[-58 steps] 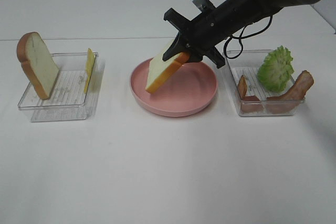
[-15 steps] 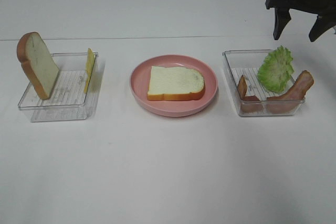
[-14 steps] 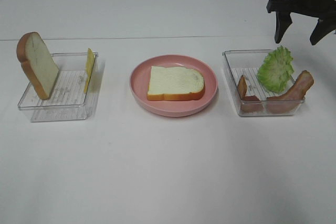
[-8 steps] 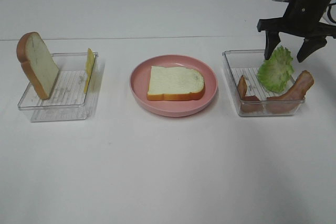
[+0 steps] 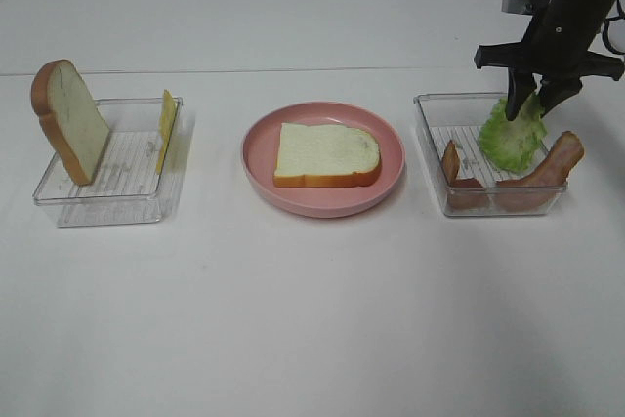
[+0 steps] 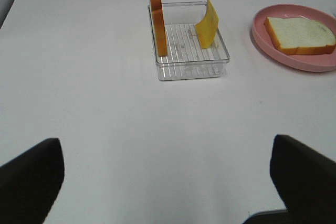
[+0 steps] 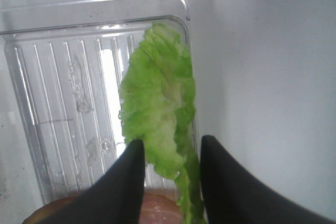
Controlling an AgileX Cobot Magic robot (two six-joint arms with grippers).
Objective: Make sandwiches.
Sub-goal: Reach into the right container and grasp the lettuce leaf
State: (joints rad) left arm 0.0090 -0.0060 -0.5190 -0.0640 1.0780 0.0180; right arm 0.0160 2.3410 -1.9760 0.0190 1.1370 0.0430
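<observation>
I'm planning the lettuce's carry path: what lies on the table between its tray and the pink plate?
Nothing: a bare strip of table separates the lettuce tray from the pink plate, as the exterior high view shows.

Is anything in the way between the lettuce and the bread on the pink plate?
Only a brown piece of meat and the clear tray's side wall, which the lettuce must be lifted over; nothing else visible lies before the bread.

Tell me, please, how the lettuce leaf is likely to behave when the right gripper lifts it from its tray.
The lettuce looks thin and frilly, so it probably weighs little and may flop or fold. It stands on edge between the fingers of the right gripper, so a pinch could crumple its ruffles.
</observation>
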